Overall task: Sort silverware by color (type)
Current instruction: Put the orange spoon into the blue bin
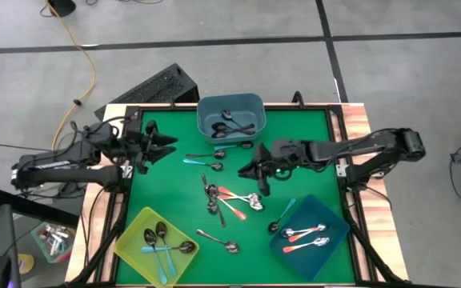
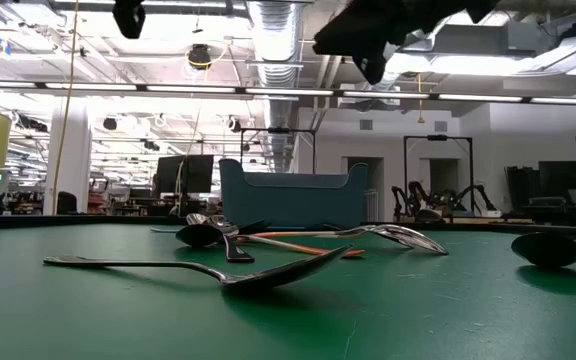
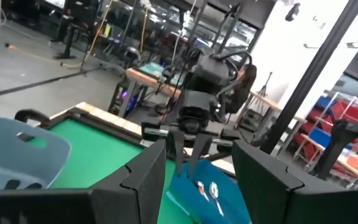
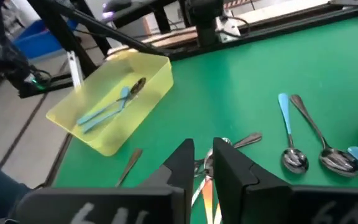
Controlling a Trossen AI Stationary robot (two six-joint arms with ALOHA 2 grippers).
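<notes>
Spoons lie scattered over the green table, some sorted into three bins, with both grippers empty above them.

High view: the silverware (image 1: 232, 202) clusters mid-table; the right gripper (image 1: 256, 170) hovers just beyond that cluster, near the grey-blue bin (image 1: 230, 118), its fingers close together with nothing between them. The left gripper (image 1: 166, 146) hangs at the table's left edge, jaws partly open and empty. More spoons lie in the yellow bin (image 1: 155, 245) and dark blue bin (image 1: 310, 237).
Low view: spoons rest flat; a gripper hangs overhead.
Left wrist view: open fingers (image 3: 148, 180) face the other arm.
Right wrist view: narrow-gapped fingers (image 4: 180, 163) sit above the pile. No readable writing shows.
</notes>
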